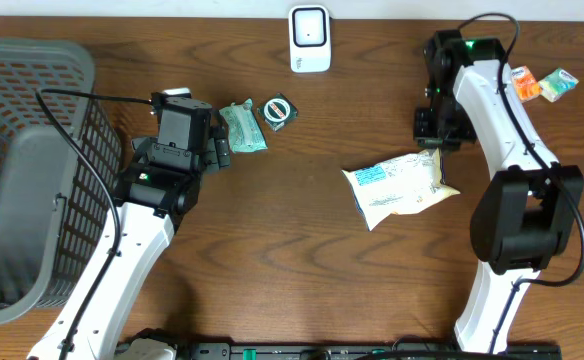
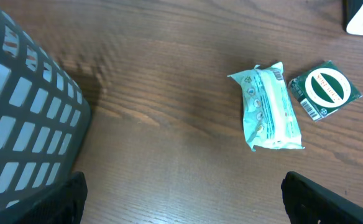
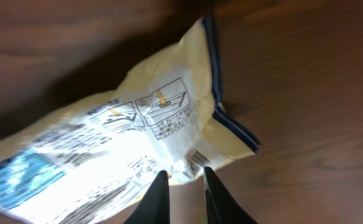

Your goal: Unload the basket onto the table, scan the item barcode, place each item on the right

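Observation:
A cream and blue snack bag (image 1: 402, 187) lies flat on the wooden table, right of centre. Its printed back and a barcode near its edge fill the right wrist view (image 3: 107, 143). My right gripper (image 1: 435, 140) hangs over the bag's upper right corner. Its jaws (image 3: 185, 172) stand a narrow gap apart, with bare table showing between them and the bag's edge just past the tips. The white scanner (image 1: 310, 38) stands at the back centre. My left gripper (image 1: 220, 150) is wide open and empty (image 2: 181, 186), short of a pale green wipes pack (image 2: 270, 106).
A dark grey mesh basket (image 1: 22, 170) fills the left side. A small green box with a round label (image 1: 279, 111) lies beside the wipes pack (image 1: 243, 126). Two small colourful packets (image 1: 540, 83) sit at the far right back.

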`<state>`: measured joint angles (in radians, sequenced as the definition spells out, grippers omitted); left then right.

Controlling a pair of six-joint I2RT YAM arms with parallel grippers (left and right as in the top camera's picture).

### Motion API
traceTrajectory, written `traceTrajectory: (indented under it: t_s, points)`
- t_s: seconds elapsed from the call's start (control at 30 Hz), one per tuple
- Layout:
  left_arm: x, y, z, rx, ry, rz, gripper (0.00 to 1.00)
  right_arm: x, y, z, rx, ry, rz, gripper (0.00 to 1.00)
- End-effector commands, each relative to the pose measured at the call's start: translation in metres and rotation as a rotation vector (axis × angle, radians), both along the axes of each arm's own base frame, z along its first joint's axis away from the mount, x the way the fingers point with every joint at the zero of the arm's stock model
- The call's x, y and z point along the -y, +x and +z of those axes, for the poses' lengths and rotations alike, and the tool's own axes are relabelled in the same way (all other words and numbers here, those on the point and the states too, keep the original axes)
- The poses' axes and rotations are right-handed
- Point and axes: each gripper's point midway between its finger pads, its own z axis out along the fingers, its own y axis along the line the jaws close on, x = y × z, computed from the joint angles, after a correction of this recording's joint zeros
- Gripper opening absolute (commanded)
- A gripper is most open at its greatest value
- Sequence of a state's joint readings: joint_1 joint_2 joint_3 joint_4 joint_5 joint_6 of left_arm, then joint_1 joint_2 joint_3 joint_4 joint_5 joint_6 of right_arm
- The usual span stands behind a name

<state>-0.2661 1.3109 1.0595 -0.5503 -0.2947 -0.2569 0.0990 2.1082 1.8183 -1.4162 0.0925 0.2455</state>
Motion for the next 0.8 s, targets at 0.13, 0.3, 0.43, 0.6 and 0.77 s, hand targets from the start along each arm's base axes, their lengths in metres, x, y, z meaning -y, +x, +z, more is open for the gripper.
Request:
traceTrajectory:
  t_s: [0.13,0.3,0.43,0.6,0.77]
  points:
    - [-0.004,0.000,0.005,0.011,0.019,0.005,0.98,-0.020,-0.021,-0.060,-0.043,0.090,0.050,0.17]
    - [-0.004,0.000,0.005,0.011,0.019,0.005,0.98,-0.060,0.013,-0.075,0.117,0.282,0.063,0.14]
    - [-0.004,0.000,0.005,0.011,0.019,0.005,0.98,-0.102,0.066,-0.041,0.319,0.444,0.125,0.11]
    - [-0.004,0.000,0.005,0.011,0.019,0.005,0.98,-0.142,0.106,0.024,0.489,0.539,0.258,0.14]
    - [-0.004,0.000,0.005,0.011,0.019,0.005,0.98,-0.160,0.093,0.073,0.462,0.535,0.321,0.13]
